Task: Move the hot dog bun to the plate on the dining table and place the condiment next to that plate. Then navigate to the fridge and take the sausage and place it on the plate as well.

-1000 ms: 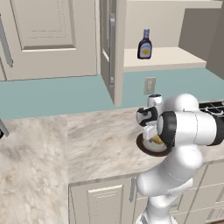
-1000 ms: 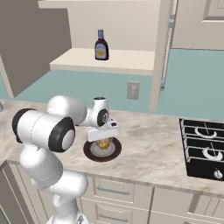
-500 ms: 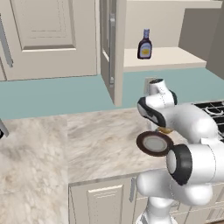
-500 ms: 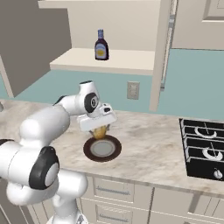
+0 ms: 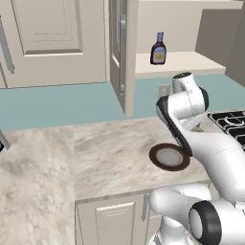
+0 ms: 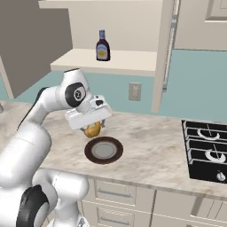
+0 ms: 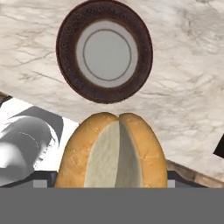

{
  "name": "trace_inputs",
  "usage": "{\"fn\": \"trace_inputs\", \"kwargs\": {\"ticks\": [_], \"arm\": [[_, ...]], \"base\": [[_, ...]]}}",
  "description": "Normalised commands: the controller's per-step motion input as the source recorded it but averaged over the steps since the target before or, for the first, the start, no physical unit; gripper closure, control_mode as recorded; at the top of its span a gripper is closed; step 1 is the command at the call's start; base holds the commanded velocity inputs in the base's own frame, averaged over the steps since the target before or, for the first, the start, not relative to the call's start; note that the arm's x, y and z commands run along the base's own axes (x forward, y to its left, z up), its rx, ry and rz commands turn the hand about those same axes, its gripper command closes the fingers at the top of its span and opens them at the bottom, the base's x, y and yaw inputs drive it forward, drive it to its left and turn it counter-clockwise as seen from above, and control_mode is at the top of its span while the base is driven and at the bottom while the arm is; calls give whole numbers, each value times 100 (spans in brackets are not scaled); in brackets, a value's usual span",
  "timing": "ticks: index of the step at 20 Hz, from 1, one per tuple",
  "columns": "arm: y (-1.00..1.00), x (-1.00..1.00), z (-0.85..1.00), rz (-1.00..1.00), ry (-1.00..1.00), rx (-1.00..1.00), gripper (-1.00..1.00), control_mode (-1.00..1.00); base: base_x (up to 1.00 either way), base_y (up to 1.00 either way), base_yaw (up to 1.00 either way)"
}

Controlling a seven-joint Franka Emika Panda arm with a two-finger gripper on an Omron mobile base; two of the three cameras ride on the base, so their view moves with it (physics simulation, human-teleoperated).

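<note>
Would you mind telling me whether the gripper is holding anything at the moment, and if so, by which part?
The gripper holds the golden-tan hot dog bun, lifted above the brown-rimmed plate. It appears gripped by its upper end; the exact contact is hidden.

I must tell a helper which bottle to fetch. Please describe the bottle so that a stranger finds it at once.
Look at the cream shelf on the wall above the marbled counter, left of the stove. The bottle stands upright there, alone. It is small and dark brown, with a narrow neck, a dark cap and a pale blue label with a yellow spot.
</note>
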Motion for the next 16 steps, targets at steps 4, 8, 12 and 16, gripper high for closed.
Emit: {"fn": "trace_inputs", "kwargs": {"ticks": [4, 8, 12, 16], "arm": [[12, -65, 85, 2, 1, 0, 100, -100], [54, -55, 58, 1, 0, 4, 100, -100], [71, -26, 54, 0, 0, 7, 100, -100], [20, -17, 47, 0, 0, 14, 100, -100]], "base": [[0, 0, 0], [0, 0, 0], [0, 0, 0], [0, 0, 0]]}}
